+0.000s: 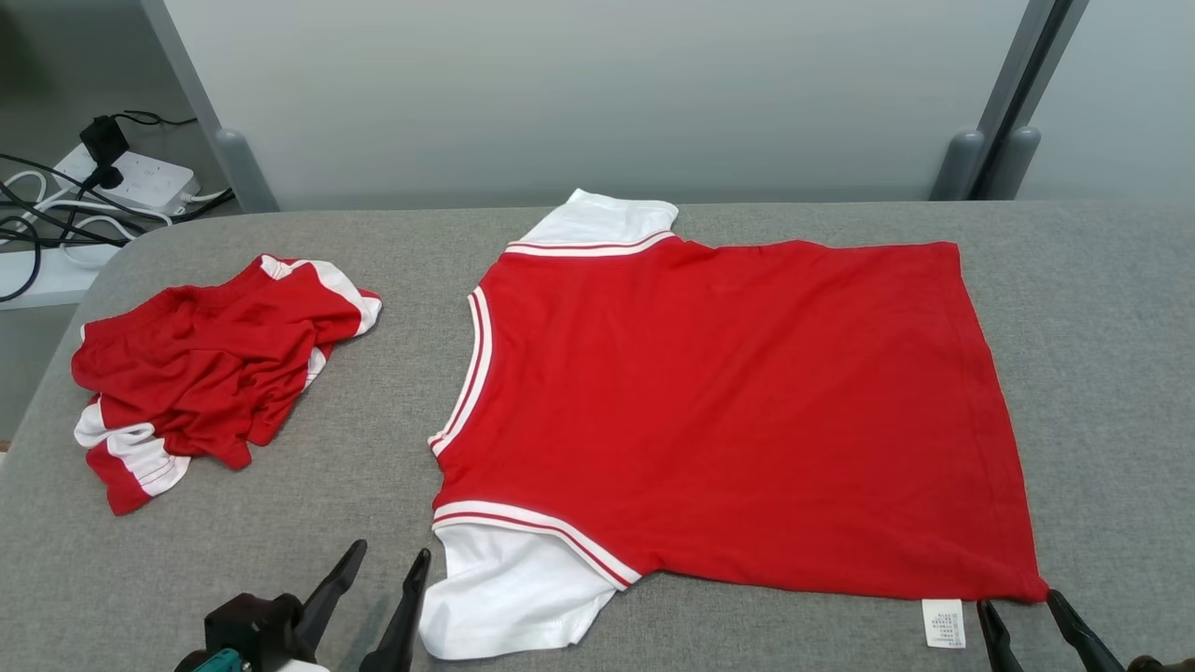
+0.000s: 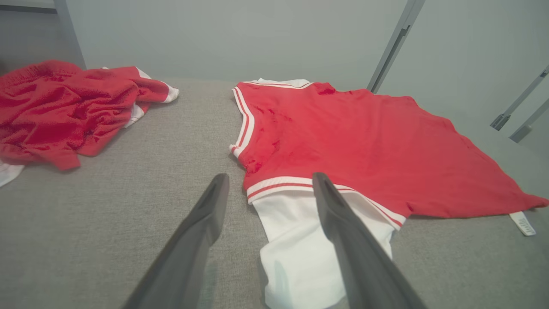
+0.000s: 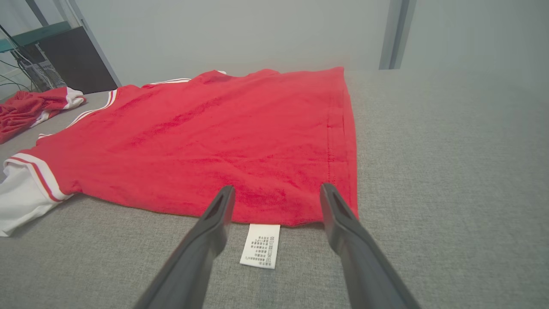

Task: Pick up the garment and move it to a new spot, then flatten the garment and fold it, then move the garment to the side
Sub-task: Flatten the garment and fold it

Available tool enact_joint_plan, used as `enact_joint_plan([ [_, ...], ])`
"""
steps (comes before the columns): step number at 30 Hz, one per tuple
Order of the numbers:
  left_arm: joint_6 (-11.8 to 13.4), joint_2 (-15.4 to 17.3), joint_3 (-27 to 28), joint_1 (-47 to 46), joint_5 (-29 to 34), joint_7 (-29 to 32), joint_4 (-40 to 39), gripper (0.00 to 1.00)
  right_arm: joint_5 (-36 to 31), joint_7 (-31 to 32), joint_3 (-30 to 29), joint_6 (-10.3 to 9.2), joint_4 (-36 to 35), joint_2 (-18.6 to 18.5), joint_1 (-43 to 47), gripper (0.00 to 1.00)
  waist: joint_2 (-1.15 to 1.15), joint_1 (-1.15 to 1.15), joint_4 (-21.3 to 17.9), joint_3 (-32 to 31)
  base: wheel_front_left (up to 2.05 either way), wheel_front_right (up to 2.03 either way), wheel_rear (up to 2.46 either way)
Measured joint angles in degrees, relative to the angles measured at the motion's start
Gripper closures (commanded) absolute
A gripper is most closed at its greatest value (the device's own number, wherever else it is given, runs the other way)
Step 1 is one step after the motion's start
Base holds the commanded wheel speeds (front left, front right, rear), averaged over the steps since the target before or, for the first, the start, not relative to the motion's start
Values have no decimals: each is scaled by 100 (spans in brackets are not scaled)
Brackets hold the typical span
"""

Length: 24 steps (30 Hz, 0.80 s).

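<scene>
**SHIRT LAID FLAT: BOTH GRIPPERS OPEN AT THE NEAR EDGE**

**Position.** The shirt point(image 1: 728, 411) lies spread on the grey table point(image 1: 1102, 373), right of centre. A crumpled pile of red and white clothes point(image 1: 205, 364) sits well apart from it, on the robot's left.

**Grippers.** The left gripper point(image 1: 392, 553) hovers just beside the near sleeve point(image 1: 509, 588) with its fingers spread and nothing between them. The right gripper point(image 1: 1019, 602) stands at the near hem corner, beside the label point(image 1: 943, 623), also spread and empty.

**Hazards.**
- Single-layer pick-up: a pinch that closes too shallowly is likely to take the top layer only. The shirt then opens instead of folding.
- Uneven lift: the left gripper faces loose white sleeve, the right a firm hem corner. If one side rises first, the fold line probably skews.
- Sleeve creasing: the near sleeve is already slightly rumpled, and a sliding approach may bunch it under the body.
- Label grab: fingers closing on the label alone would likely slip off.

**Orientation.** The collar point(image 1: 471, 369) points to the robot's left and the hem point(image 1: 990, 411) to its right. The long axis therefore runs left to right across the table. One sleeve points away from the robot, the other toward it.
</scene>
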Motion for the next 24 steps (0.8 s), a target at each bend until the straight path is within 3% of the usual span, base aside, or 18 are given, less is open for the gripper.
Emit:
enact_joint_plan([
  [6, 0, 82, -110, 3, -185, 617, -172, 0, 15, 1, -10, 0, 19, -40, -1, 0, 0, 0, 22, 52, 0, 0, 0],
  [14, 135, 369, -336, 42, -437, 1878, -611, 0, 179, 18, -122, 0, 160, -118, -51, 0, 0, 0, 67, 261, 0, 0, 0],
  [21, 254, 566, -387, 122, -582, 2453, -793, 0, 397, 146, -241, 0, 305, -242, -208, 0, 0, 0, 137, 455, 0, 0, 0],
  [22, 278, 569, -390, 121, -582, 2475, -816, 2, 432, 196, -244, 0, 354, -247, -252, 0, 0, 0, 144, 491, 0, 0, 0],
  [24, 294, 564, -410, 113, -582, 2505, -866, 18, 500, 277, -237, 0, 405, -267, -328, 0, 0, 0, 154, 568, 0, 0, 0],
])
